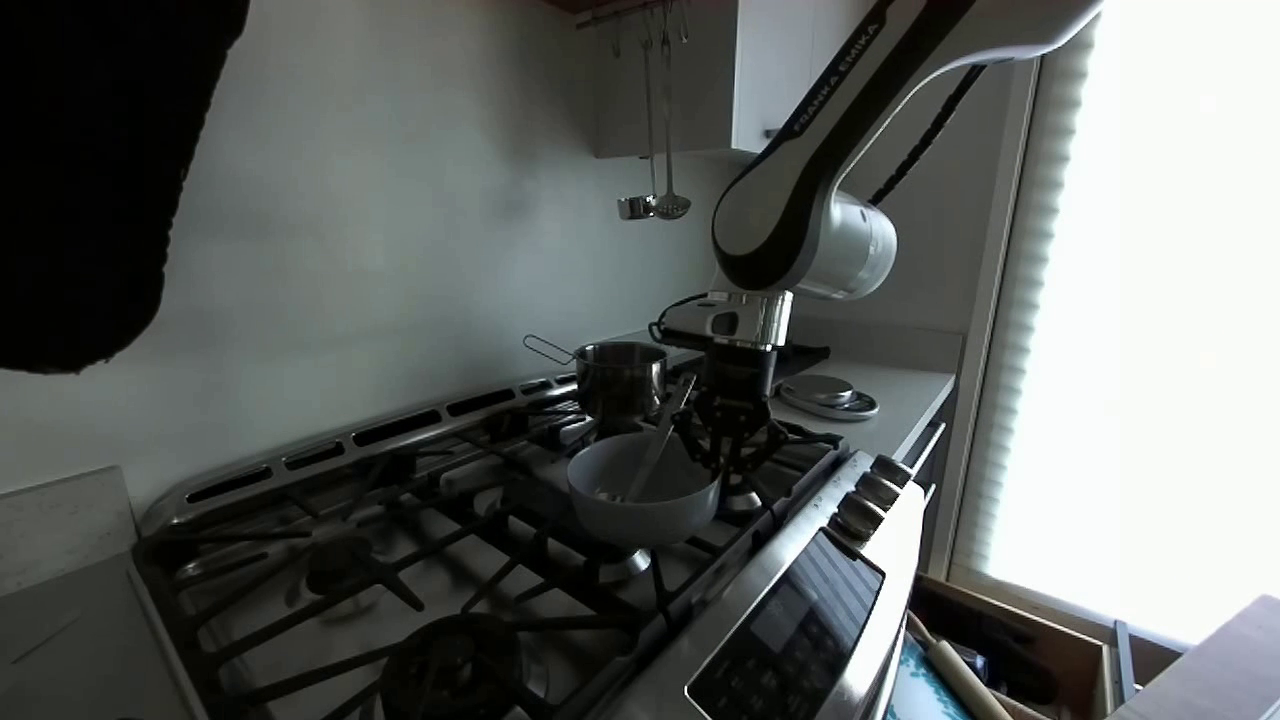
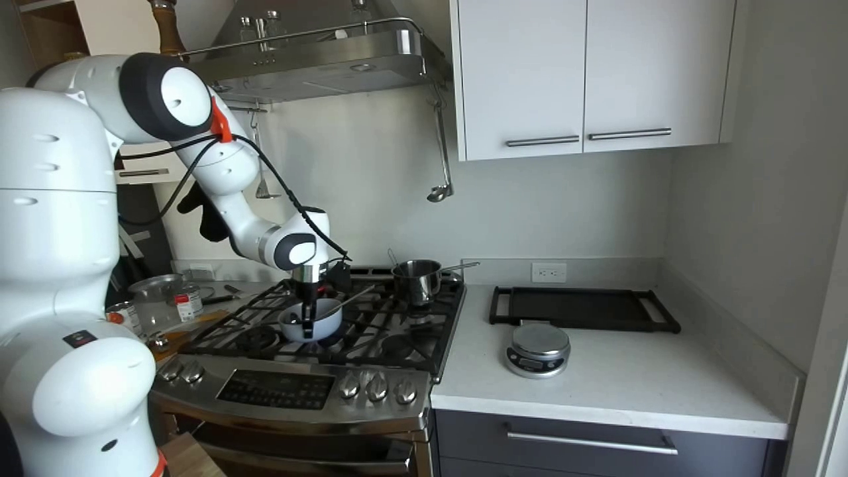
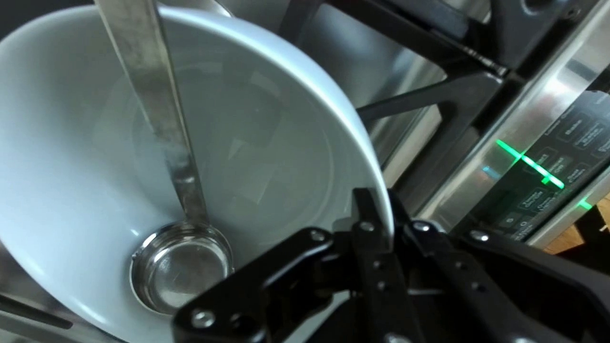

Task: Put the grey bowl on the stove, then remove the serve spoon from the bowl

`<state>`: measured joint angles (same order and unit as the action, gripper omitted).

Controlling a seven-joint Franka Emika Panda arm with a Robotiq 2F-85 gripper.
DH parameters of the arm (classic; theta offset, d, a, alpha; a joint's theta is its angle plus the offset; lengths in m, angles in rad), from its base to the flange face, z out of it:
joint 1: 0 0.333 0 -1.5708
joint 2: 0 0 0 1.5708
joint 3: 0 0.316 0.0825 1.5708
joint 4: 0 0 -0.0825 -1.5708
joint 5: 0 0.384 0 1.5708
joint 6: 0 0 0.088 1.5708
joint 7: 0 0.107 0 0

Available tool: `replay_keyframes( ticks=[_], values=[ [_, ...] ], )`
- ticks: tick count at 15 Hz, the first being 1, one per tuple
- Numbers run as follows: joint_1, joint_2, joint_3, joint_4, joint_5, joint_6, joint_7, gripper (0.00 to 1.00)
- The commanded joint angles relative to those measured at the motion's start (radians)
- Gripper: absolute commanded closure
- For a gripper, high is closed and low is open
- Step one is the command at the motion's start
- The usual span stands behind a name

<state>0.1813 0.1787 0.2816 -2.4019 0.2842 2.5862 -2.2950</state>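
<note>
The grey bowl (image 1: 645, 515) is over the front grates of the stove (image 2: 275, 389) in both exterior views; whether its base rests on the bars or hangs just above them I cannot tell. My gripper (image 3: 387, 209) is shut on the bowl's rim, one finger (image 3: 368, 209) inside the wall and the other outside. Inside the bowl leans the metal serve spoon (image 3: 157, 105), its round cup against the inner wall and its long handle sticking out over the rim. In an exterior view the gripper (image 2: 309, 324) points straight down at the bowl's near side.
A steel pot (image 2: 416, 291) stands on the back right burner, close to the spoon's handle. On the right counter are a kitchen scale (image 2: 540, 348) and a black tray (image 2: 573, 308). Ladles (image 1: 668, 205) hang on the wall side, and the range hood (image 2: 318, 59) is overhead.
</note>
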Motion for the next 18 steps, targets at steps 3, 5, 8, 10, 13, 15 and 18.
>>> replay_keyframes(
  ticks=[3, 5, 8, 10, 13, 15, 18],
  values=[
    [-0.012, -0.017, 0.011, -0.03, -0.023, 0.064, 0.008, 0.98],
    [-0.015, -0.014, 0.012, -0.033, -0.02, 0.071, 0.006, 0.98],
    [-0.019, -0.014, 0.017, -0.03, -0.008, 0.065, -0.006, 0.75],
    [-0.019, -0.014, 0.016, -0.03, -0.013, 0.067, -0.004, 0.62],
    [-0.02, -0.017, 0.016, -0.028, -0.015, 0.072, -0.004, 0.38],
    [-0.023, -0.021, 0.019, -0.026, -0.007, 0.069, -0.011, 0.33],
    [-0.026, -0.049, 0.033, -0.02, 0.02, 0.03, -0.022, 0.02]
  ],
)
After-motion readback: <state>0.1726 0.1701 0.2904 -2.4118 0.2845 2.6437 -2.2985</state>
